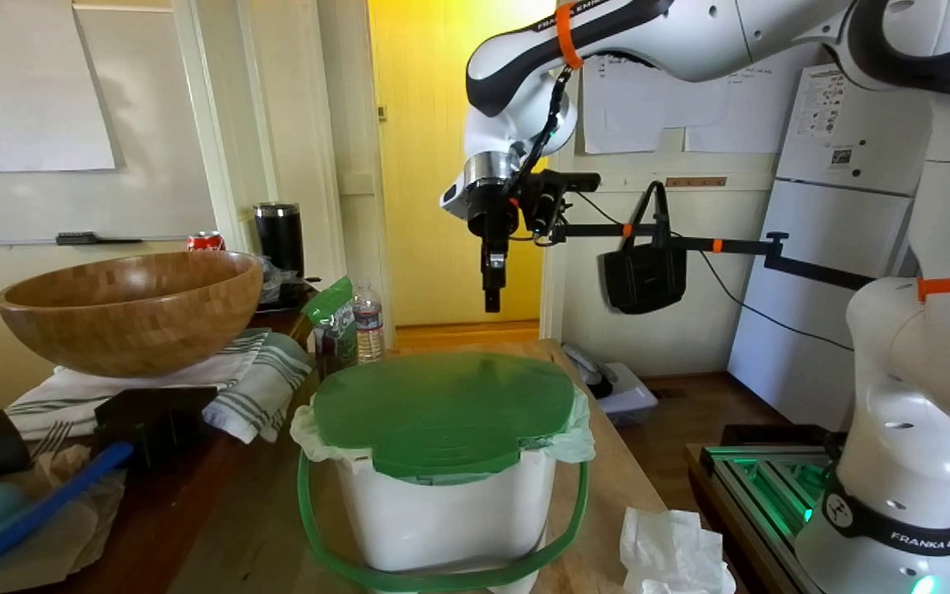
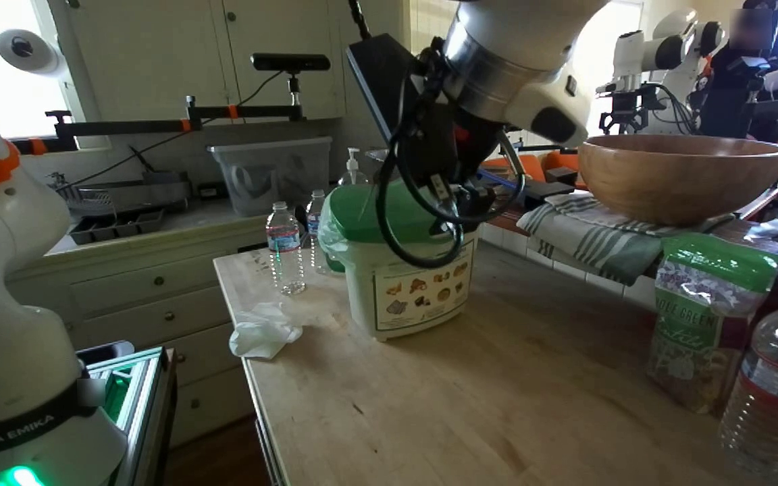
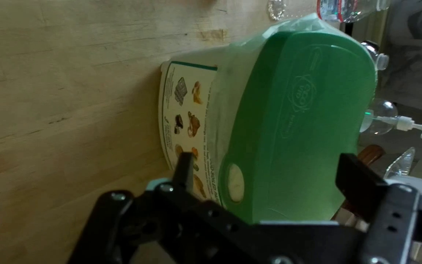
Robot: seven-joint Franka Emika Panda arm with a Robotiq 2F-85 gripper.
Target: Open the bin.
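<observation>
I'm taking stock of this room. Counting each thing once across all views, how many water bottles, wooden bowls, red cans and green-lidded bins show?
Water bottles: 3
Wooden bowl: 1
Red can: 1
Green-lidded bin: 1
Total: 6

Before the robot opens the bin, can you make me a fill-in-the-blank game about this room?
1. The lid on the bin is colored ____.
2. On the striped towel rests a big wooden ____.
3. The end effector has its fingers spread apart, so it is ____ rather than closed.
4. The hanging bag is colored ____.

Missing words: green; bowl; open; black.
</observation>
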